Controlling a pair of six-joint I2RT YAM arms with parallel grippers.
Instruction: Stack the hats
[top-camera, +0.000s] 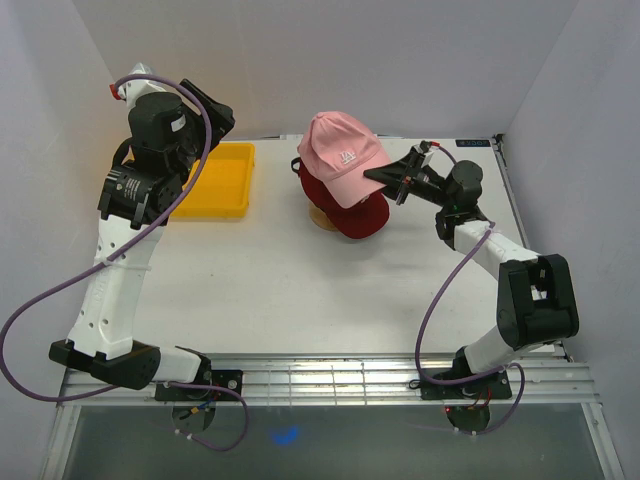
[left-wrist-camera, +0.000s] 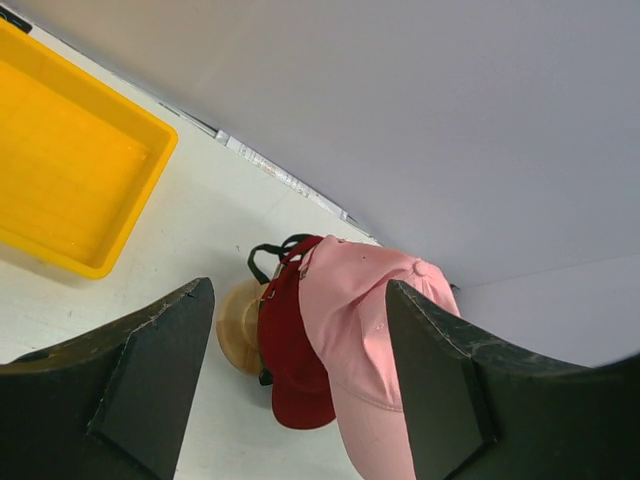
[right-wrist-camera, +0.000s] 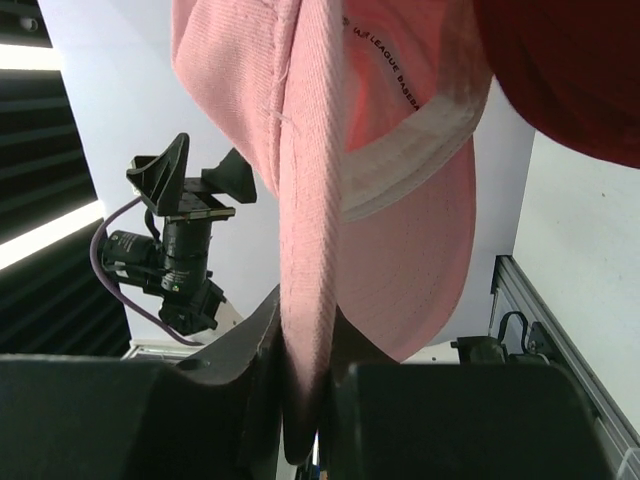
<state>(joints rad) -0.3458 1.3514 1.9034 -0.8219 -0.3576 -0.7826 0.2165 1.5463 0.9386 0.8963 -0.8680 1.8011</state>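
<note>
A pink cap (top-camera: 338, 152) with a white logo rests on top of a red cap (top-camera: 352, 212), which sits on a wooden stand (top-camera: 322, 216) at the table's back middle. My right gripper (top-camera: 392, 181) is shut on the pink cap's brim (right-wrist-camera: 305, 300), its fingers pinching the brim edge from the right side. The red cap (right-wrist-camera: 580, 70) shows at the upper right of the right wrist view. My left gripper (top-camera: 215, 120) is open and empty, raised over the yellow tray. In the left wrist view the pink cap (left-wrist-camera: 350, 320), red cap (left-wrist-camera: 290, 360) and stand (left-wrist-camera: 240, 325) show between my fingers (left-wrist-camera: 160, 370).
A yellow plastic tray (top-camera: 235, 160) lies at the back left, under the left arm; it also shows in the left wrist view (left-wrist-camera: 150, 150). White walls close the back and sides. An aluminium rail (top-camera: 505, 175) runs along the right edge.
</note>
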